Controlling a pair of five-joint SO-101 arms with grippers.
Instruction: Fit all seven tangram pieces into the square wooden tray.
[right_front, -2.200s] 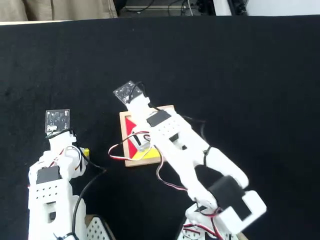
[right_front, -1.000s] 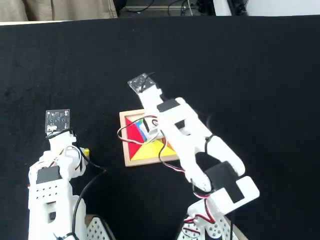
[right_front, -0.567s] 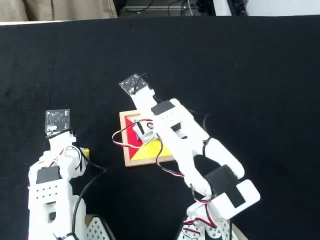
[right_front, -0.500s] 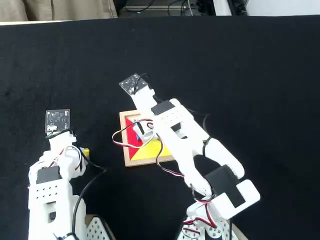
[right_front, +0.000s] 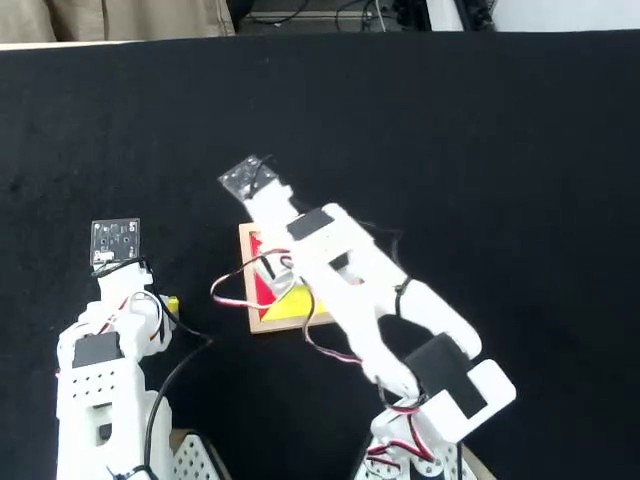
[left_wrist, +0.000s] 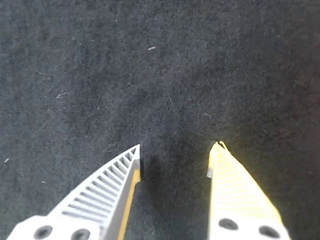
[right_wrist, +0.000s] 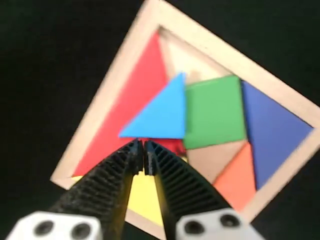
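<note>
The square wooden tray holds a large red triangle, a green square, a dark blue piece, an orange triangle and a yellow piece. A light blue triangle lies askew, partly over the red one, with bare wood beside it. My right gripper is shut and empty, its tips just short of the light blue triangle's edge. In the high view the right arm covers most of the tray. My left gripper is open over bare black cloth.
The left arm stands apart, left of the tray, near the table's front edge. Black cloth spreads around the tray on all sides. Both arm bases sit at the near edge, and cables lie beyond the far edge.
The right arm's wrist has swung leftward over the tray during the last second. The left arm has not moved.
</note>
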